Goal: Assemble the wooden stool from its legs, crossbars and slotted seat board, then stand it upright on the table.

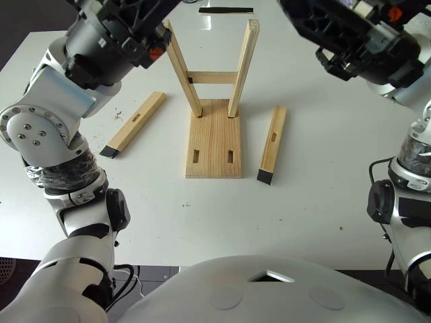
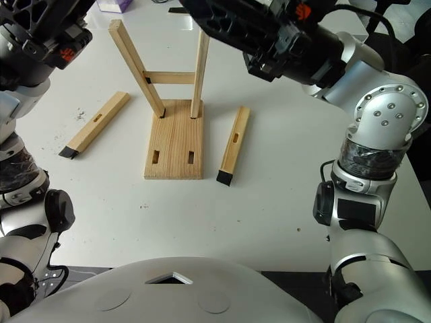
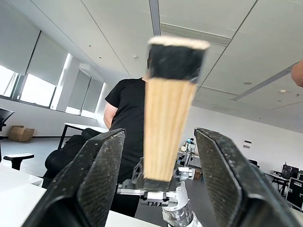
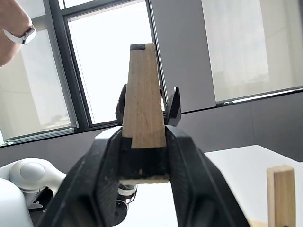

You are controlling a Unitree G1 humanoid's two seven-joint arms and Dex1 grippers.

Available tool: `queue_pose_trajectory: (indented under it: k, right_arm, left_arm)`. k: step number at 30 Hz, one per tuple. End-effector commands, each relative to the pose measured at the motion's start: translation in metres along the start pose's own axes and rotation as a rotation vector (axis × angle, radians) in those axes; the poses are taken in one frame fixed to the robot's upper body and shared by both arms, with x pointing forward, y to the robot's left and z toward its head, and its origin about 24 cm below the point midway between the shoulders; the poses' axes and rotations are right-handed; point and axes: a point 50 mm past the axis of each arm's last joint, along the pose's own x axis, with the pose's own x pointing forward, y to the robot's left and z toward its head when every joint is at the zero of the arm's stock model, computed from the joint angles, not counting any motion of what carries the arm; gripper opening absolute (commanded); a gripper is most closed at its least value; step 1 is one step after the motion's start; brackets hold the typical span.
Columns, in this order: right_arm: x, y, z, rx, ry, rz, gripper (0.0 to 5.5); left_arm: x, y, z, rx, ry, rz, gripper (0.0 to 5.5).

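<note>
The slotted seat board [image 1: 214, 138] lies flat mid-table. Two legs [image 1: 182, 67] [image 1: 244, 67] stand in its far slots, joined by a crossbar [image 1: 212, 77]. Two loose legs lie beside the board, one on the left [image 1: 135, 124] and one on the right [image 1: 273, 145]. Both arms are raised over the far side of the table. In the right wrist view my right gripper [image 4: 142, 142] is shut on the black end of a second wooden crossbar [image 4: 142, 94]. My left gripper [image 3: 160, 135] is open, its fingers [image 3: 102, 179] apart on either side of that crossbar [image 3: 165, 118], not touching it.
A thin black strip [image 1: 225, 10] lies at the far edge of the white table [image 1: 323, 202]. The top of one standing leg [image 4: 281, 194] shows below the held crossbar. The table's near half is bare.
</note>
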Motion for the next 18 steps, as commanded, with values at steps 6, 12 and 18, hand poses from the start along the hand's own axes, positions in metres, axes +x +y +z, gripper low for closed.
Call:
queue_pose_trajectory:
  k: [6, 12, 18]
  right_arm:
    - [-0.0128, -0.0058, -0.0153, 0.023, 0.112, -0.022, 1.33]
    - [-0.0129, -0.0066, -0.0168, 0.035, 0.121, -0.02, 1.33]
    - [-0.015, -0.0081, -0.0195, 0.047, 0.129, -0.034, 1.33]
  left_arm:
    - [-0.0008, -0.0021, -0.0006, 0.026, 0.075, -0.014, 2.71]
    - [-0.0031, -0.0014, -0.0027, 0.039, 0.086, -0.017, 2.71]
    - [-0.0044, -0.0002, 0.0002, 0.064, 0.085, -0.019, 1.91]
